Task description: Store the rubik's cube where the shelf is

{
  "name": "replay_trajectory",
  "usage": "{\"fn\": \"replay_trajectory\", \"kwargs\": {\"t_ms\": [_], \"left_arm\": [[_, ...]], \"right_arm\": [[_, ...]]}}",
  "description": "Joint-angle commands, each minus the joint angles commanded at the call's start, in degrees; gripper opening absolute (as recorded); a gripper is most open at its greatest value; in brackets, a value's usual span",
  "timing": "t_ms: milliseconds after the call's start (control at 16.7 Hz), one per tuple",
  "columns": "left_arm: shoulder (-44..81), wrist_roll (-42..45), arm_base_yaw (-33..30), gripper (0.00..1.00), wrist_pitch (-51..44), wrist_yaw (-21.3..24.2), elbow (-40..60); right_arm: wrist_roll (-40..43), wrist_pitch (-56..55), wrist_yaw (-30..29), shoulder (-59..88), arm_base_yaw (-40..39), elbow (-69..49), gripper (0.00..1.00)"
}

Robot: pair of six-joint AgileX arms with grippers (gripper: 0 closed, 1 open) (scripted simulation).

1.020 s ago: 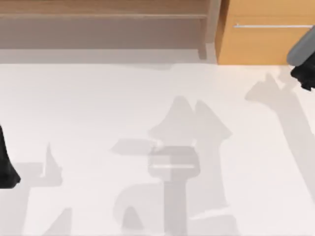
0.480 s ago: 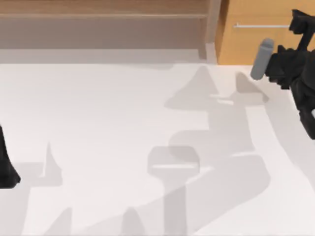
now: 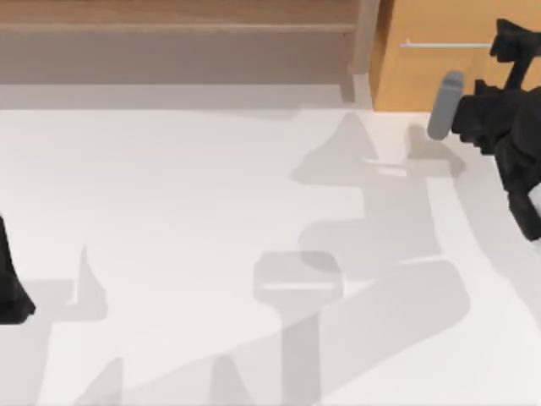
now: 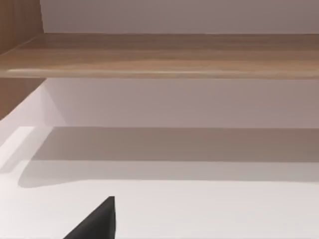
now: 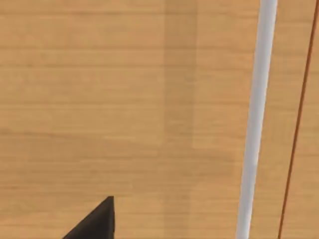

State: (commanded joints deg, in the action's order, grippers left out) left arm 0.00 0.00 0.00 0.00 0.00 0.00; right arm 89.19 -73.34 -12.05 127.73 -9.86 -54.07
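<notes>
Right gripper (image 3: 505, 46) sat upper right against the drawer cabinet (image 3: 423, 76), near its handle (image 5: 254, 124); claw state unreadable. Judged step: opening the drawer. Next: grab the handle.

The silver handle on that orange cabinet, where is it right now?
The silver handle sits on the orange cabinet at the top view's far right, beside the shelf; the right hand is at its right end.

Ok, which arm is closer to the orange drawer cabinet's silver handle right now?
Right. The right gripper is up against the drawer cabinet, beside its silver handle. The left arm sits parked at the table's left edge, far from it.
</notes>
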Motion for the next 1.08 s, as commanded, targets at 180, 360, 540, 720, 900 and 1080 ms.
{"fn": "replay_trajectory", "kwargs": {"t_ms": [180,360,540,720,900,1080], "left_arm": [[0.00,0.00,0.00,1.00,0.00,0.00,0.00],[0.00,0.00,0.00,1.00,0.00,0.00,0.00],[0.00,0.00,0.00,1.00,0.00,0.00,0.00],[0.00,0.00,0.00,1.00,0.00,0.00,0.00],[0.00,0.00,0.00,1.00,0.00,0.00,0.00],[0.00,0.00,0.00,1.00,0.00,0.00,0.00]], "right_arm": [[0.08,1.45,0.29,1.25,0.15,-2.90,1.00],[0.10,3.19,0.53,2.78,0.42,-6.17,1.00],[0.10,3.49,0.58,3.04,0.47,-6.73,1.00],[0.10,3.49,0.58,3.04,0.47,-6.73,0.85],[0.10,3.49,0.58,3.04,0.47,-6.73,0.62],[0.10,3.49,0.58,3.04,0.47,-6.73,0.40]]}}
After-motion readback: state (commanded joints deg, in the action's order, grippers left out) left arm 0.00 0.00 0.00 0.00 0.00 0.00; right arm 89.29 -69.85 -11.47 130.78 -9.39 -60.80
